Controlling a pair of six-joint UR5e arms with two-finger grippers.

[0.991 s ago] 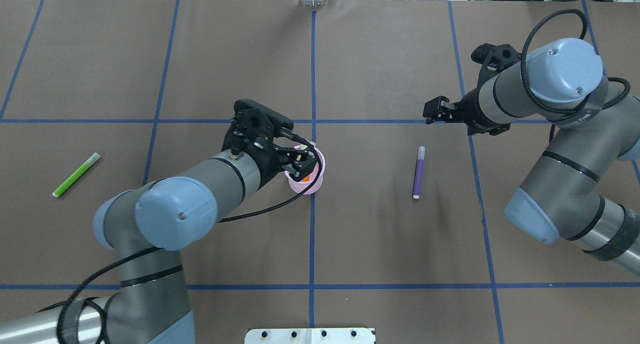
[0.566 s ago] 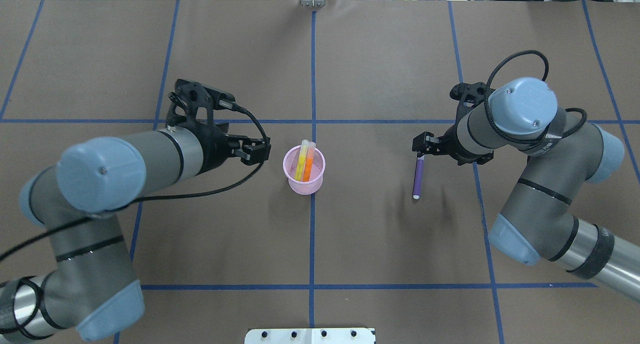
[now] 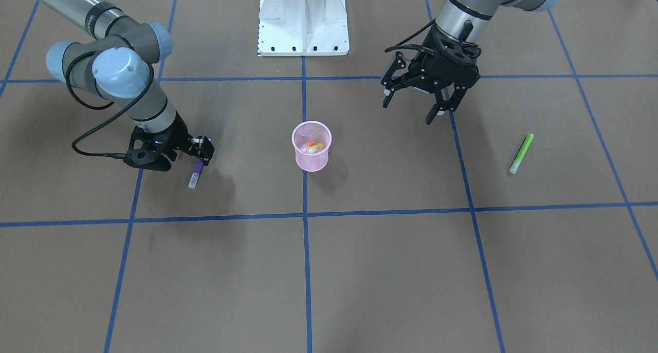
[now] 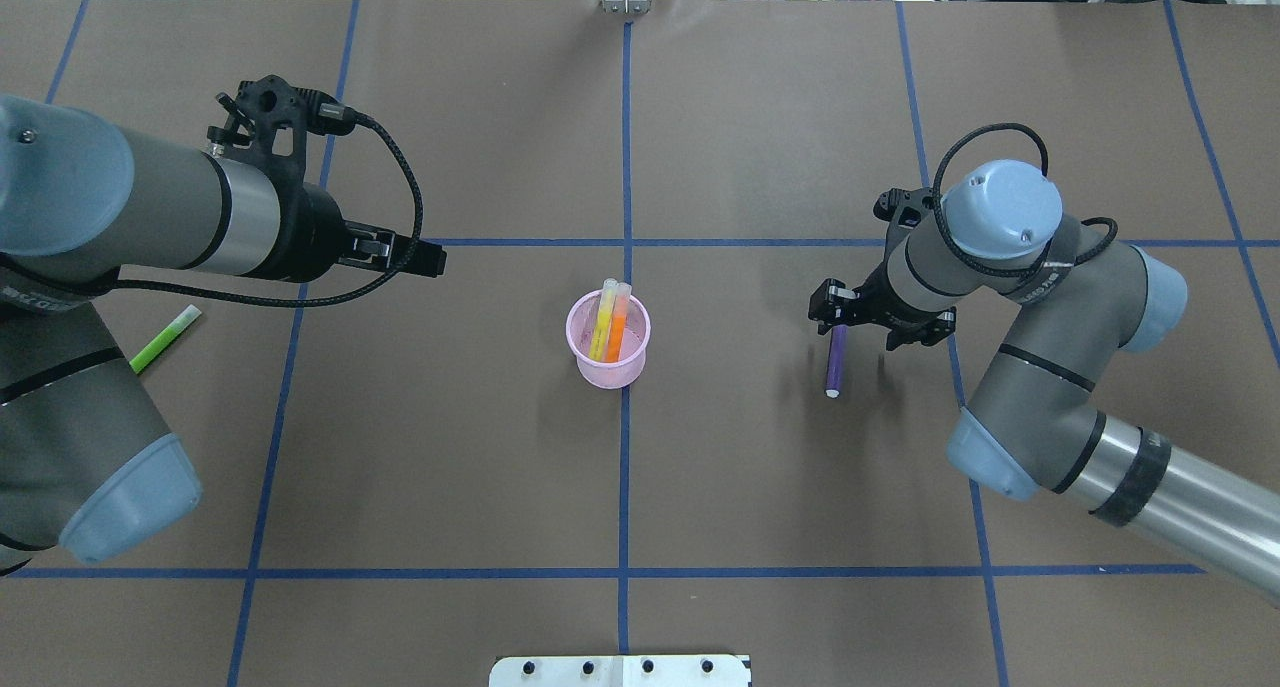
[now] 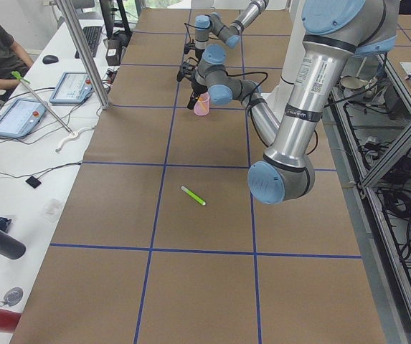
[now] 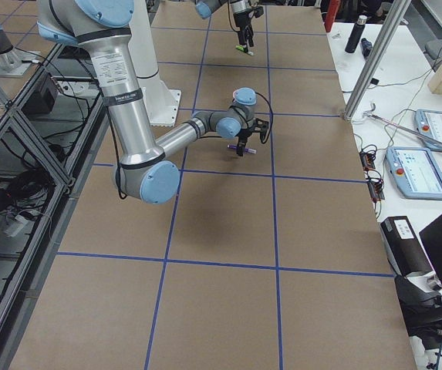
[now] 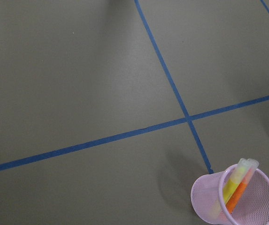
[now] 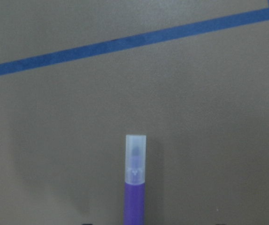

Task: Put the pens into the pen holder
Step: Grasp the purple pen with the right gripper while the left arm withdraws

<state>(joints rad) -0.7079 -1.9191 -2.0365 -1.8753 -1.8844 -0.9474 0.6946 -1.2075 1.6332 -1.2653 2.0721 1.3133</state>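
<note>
The pink mesh pen holder (image 4: 608, 359) (image 3: 311, 156) stands upright at the table's middle, with an orange pen (image 4: 617, 333) and a yellow pen (image 4: 601, 331) standing in it; the left wrist view shows it (image 7: 209, 206). The purple pen (image 4: 836, 362) (image 3: 195, 176) (image 8: 135, 192) lies flat to its right. My right gripper (image 4: 836, 319) (image 3: 199, 152) is low over the pen's capped end, jaws apart, astride it. The green pen (image 4: 165, 335) (image 3: 521, 153) lies at the far left. My left gripper (image 3: 408, 111) (image 4: 420, 257) hangs open and empty between the holder and the green pen.
The white robot pedestal (image 3: 303, 19) (image 4: 620, 670) stands at the table's near edge by the robot. Blue tape lines cross the brown table cover. Operators' desks with tablets (image 5: 19, 118) run along the table's far side.
My left gripper let go of the orange pen in the holder and drew back to the left. My right arm came down over the purple pen's capped end.
</note>
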